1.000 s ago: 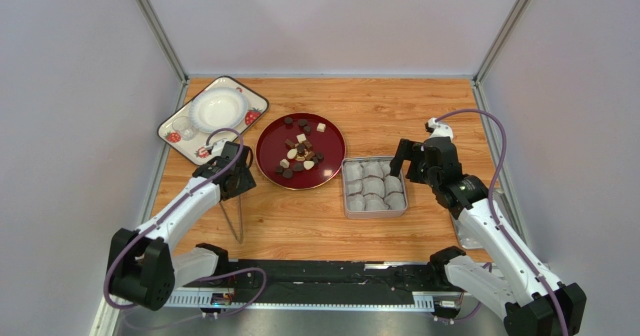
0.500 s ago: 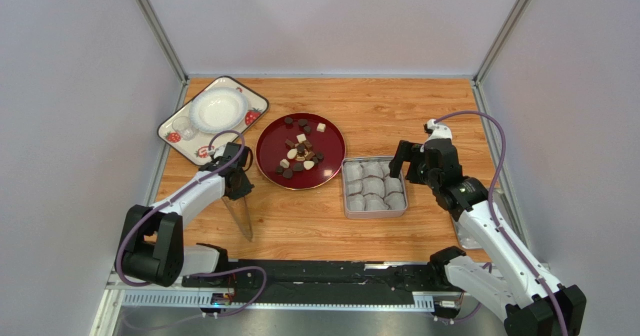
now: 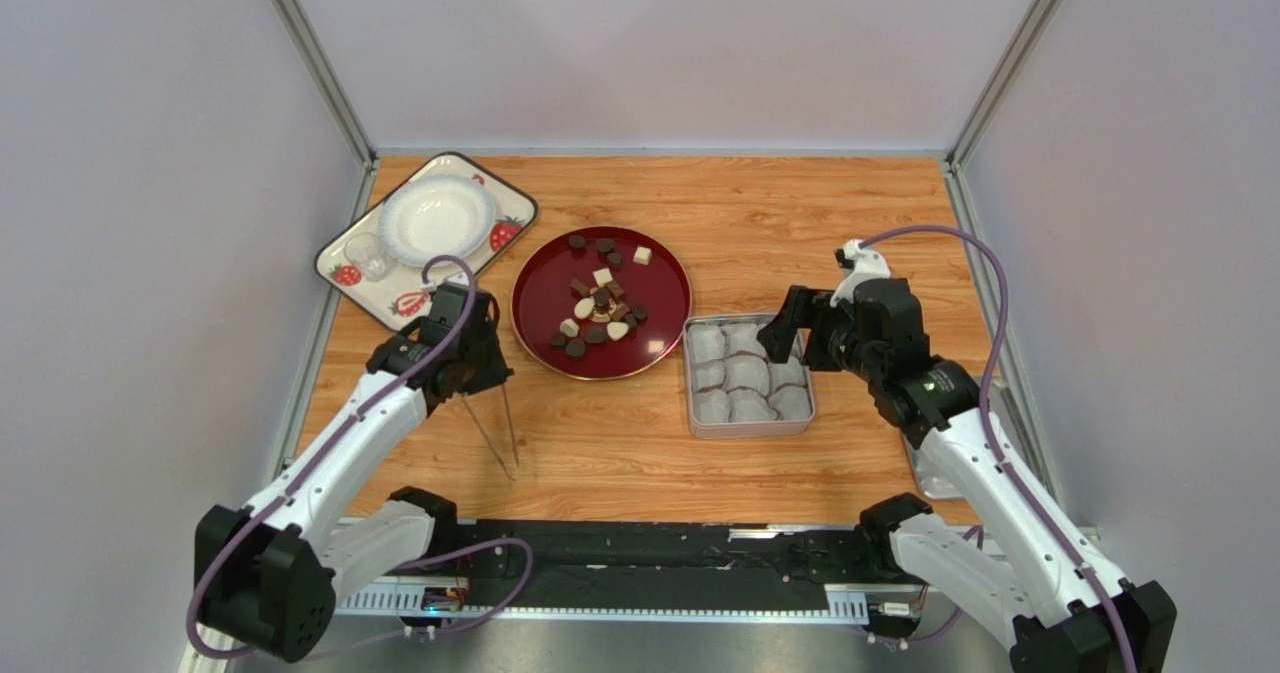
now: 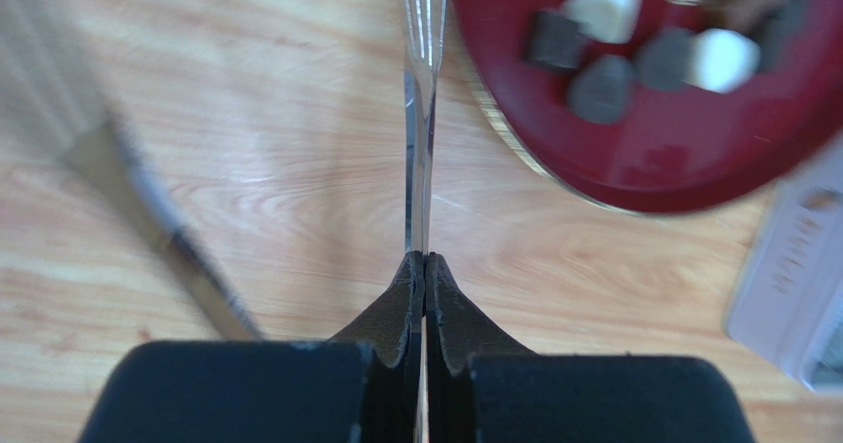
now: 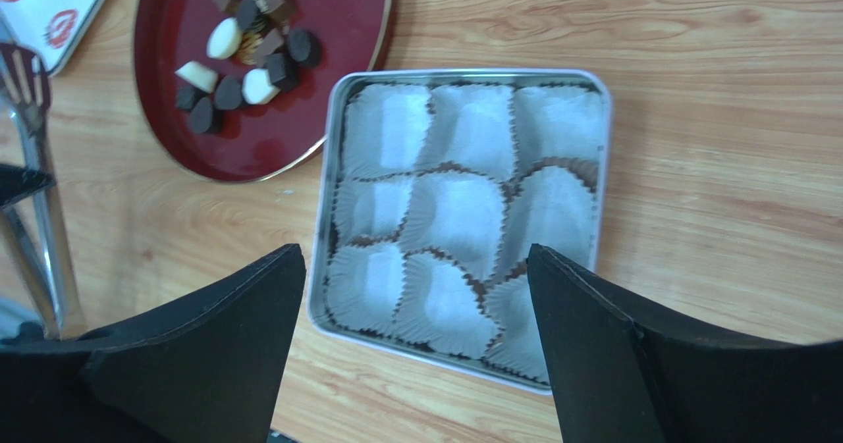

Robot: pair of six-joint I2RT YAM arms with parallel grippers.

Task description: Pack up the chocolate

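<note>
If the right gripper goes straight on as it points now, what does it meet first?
Most likely the white paper cups in the grey tin: the right gripper, open, points down at them. How far above is unclear.

legible text: none | brands, numbers: none | grey tin (image 4: 792, 295) side markings: too blurred to read

Chocolate (image 3: 598, 310) is dark brown, a few pieces white or cream. Plate (image 3: 663, 286) glossy dark red. Grey tin (image 3: 691, 388), white pleated paper cups (image 3: 747, 373). White tray (image 3: 498, 195), red strawberry print. Table (image 3: 751, 223) orange-brown wood grain. Tongs (image 4: 420, 137) silver. Left gripper (image 4: 423, 261), right gripper (image 5: 411, 257) black.
</note>
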